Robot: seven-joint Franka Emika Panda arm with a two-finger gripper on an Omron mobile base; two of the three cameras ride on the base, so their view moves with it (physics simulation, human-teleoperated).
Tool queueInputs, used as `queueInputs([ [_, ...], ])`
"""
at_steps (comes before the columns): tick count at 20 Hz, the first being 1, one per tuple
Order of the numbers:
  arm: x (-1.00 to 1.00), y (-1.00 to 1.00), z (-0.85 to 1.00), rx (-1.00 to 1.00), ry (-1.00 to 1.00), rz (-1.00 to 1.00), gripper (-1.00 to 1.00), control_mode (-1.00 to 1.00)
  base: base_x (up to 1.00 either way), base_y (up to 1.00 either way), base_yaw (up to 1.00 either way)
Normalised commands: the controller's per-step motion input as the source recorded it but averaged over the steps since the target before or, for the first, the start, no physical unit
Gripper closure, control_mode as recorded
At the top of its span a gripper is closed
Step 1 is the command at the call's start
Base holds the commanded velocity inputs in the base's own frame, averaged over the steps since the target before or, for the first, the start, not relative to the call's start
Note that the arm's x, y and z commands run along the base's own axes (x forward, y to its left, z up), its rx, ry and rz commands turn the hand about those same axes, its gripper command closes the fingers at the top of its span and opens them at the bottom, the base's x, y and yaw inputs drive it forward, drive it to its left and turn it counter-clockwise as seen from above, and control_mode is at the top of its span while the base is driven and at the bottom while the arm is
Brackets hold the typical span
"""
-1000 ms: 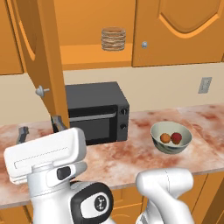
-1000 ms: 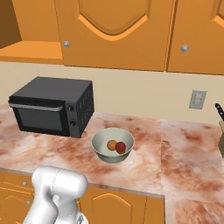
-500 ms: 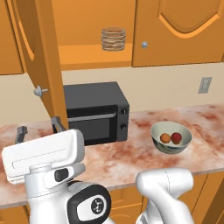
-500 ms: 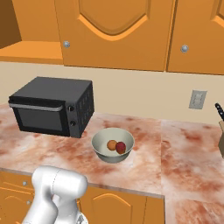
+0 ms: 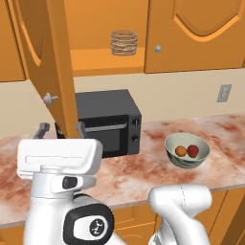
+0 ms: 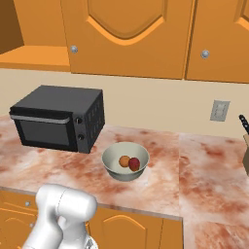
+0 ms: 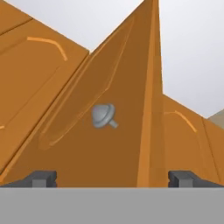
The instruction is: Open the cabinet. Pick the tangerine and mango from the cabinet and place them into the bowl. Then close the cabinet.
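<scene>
The cabinet's left door (image 5: 56,72) stands swung out toward me, its silver knob (image 5: 48,99) on the near face. My gripper (image 5: 61,128) is open just below that knob, one finger on each side of the door's lower edge. In the hand view the door (image 7: 109,144) and its knob (image 7: 103,116) lie close ahead of my open gripper (image 7: 113,178). The right door (image 6: 126,36) is shut. On the counter the bowl (image 5: 203,152) (image 6: 113,168) holds the tangerine (image 5: 180,150) (image 6: 124,161) and the mango (image 5: 193,150) (image 6: 134,164).
A ribbed brownish cylinder (image 5: 124,42) stands on the open cabinet's shelf. The black microwave (image 5: 107,122) (image 6: 58,118) sits left of the bowl. A wall outlet (image 6: 220,110) and a knife block (image 6: 245,146) are at the right.
The open door has swung a little to the right. My hand and its fingers have moved right and slightly up with it. The bowl and fruit have not moved.
</scene>
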Motion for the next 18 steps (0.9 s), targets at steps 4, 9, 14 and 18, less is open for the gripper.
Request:
queueInputs([
  [4, 1.00, -0.68, 0.00, 0.23, 0.05, -0.18, -1.00, -1.00, 0.00, 0.00, 0.00],
  [9, 1.00, -0.76, 0.00, 0.25, 0.07, -0.15, -1.00, -1.00, 0.00, 0.00, 0.00],
  [14, 1.00, -0.80, 0.00, 0.26, 0.05, -0.14, -1.00, -1.00, 0.00, 0.00, 0.00],
  [18, 1.00, -0.76, 0.00, 0.25, 0.03, -0.12, -1.00, -1.00, 0.00, 0.00, 0.00],
])
